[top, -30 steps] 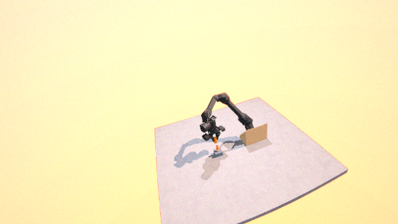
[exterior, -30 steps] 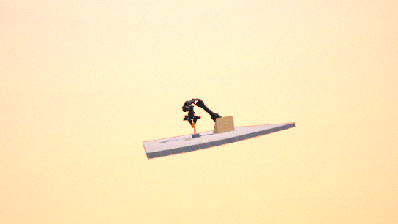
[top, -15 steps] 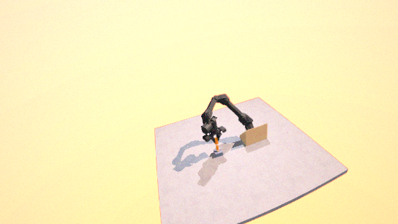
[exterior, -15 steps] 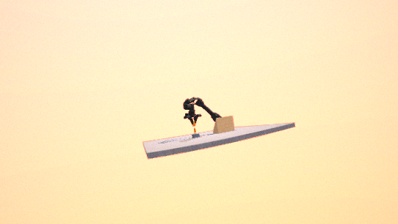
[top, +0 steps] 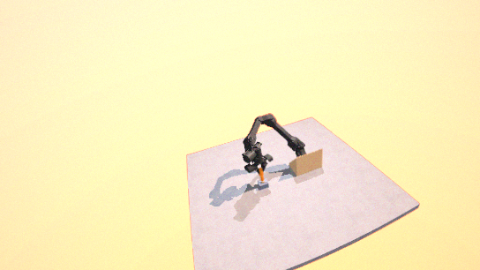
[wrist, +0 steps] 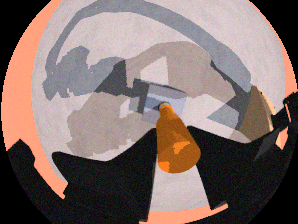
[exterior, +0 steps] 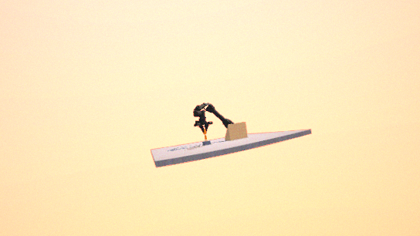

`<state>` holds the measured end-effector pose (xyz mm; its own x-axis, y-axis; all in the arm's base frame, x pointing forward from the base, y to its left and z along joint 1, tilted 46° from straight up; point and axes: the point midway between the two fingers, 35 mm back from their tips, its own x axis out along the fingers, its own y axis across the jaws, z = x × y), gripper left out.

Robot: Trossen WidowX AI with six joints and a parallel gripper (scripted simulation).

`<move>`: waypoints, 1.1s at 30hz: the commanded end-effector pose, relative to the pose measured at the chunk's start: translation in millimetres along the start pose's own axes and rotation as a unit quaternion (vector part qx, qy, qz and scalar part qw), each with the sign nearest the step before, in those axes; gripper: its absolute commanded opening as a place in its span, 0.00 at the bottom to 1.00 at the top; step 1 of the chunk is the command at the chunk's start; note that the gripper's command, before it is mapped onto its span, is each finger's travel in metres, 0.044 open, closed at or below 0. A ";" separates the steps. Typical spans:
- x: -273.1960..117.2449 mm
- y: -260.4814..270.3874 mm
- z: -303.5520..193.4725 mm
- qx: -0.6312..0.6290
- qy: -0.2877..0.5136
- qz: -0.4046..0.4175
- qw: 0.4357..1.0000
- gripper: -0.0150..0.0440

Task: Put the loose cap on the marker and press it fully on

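My gripper (top: pixel 260 168) (exterior: pixel 204 130) (wrist: pixel 171 131) is shut on the orange cap (top: pixel 261 172) (exterior: pixel 205 133) (wrist: pixel 179 156), above the holder block. Below the cap, the narrower orange marker (top: pixel 263 179) (exterior: pixel 205 137) (wrist: pixel 164 113) runs down to the holder block (top: pixel 263 185) (exterior: pixel 206 143) (wrist: pixel 175 93) and stands in it. The cap and the marker look joined end to end, nearly in line, with a slight lean in the top view. The cap's lower rim and the marker's tip are hidden or too small to make out, so how far on the cap sits cannot be told.
A tan wedge-shaped block (top: pixel 309 162) (exterior: pixel 237 131) (wrist: pixel 254 117) stands on the grey table (top: pixel 331 212), close in front of the arm's base. The arm arches over from there to the holder block. Shadows of the arm fall across the table.
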<state>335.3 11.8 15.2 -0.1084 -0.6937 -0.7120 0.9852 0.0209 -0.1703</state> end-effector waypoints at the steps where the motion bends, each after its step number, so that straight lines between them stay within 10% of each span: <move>1: 8.7 -0.7 0.4 -0.002 -0.002 -0.002 1.000 0.25; 33: 43.4 -2.0 1.1 -0.002 -0.003 -0.002 1.000 0.25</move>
<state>329.3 -18.3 -14.0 -0.1118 -0.6960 -0.7093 0.9847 0.0182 -0.1731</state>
